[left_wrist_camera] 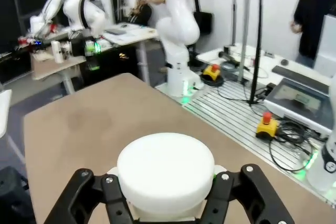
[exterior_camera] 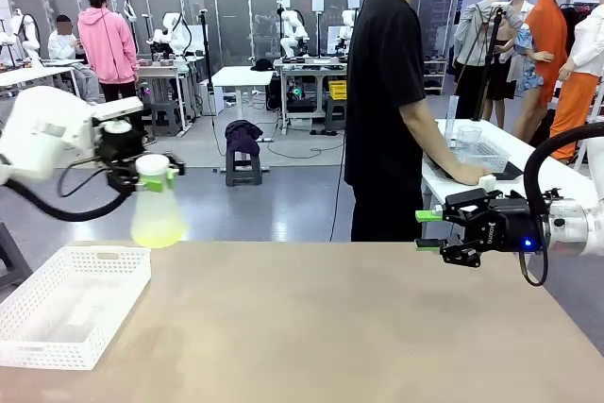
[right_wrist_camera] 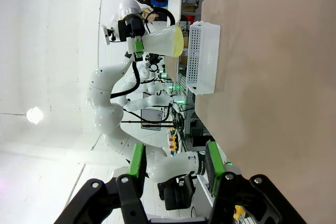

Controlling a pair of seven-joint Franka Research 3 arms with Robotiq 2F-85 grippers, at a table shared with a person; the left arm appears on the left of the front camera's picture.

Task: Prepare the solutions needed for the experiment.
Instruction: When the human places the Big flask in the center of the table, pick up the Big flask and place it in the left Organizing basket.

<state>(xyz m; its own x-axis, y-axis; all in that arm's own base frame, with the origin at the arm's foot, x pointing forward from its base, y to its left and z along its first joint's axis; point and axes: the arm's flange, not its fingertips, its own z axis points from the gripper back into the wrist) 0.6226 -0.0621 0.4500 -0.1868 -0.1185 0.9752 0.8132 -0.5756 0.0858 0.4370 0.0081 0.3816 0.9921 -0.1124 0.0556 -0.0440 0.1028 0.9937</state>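
Note:
A translucent conical flask [exterior_camera: 157,205] with a white cap hangs in the air above the table's left part. The solutions [exterior_camera: 158,231] form a pale yellow-green layer in its bottom. My left gripper [exterior_camera: 151,176] is shut on the flask's neck just under the cap. In the left wrist view the white cap [left_wrist_camera: 165,167] sits between the black fingers [left_wrist_camera: 81,192]. My right gripper [exterior_camera: 429,230] hovers over the table's right side, open, with nothing between its green pads [right_wrist_camera: 137,162]. Its wrist view shows the flask [right_wrist_camera: 163,41] far off.
A white perforated basket [exterior_camera: 71,304] stands on the tan table [exterior_camera: 330,327] at the left, also seen as basket [right_wrist_camera: 202,59] from the right wrist. A person in black [exterior_camera: 387,101] stands beyond the far edge, hand on another table.

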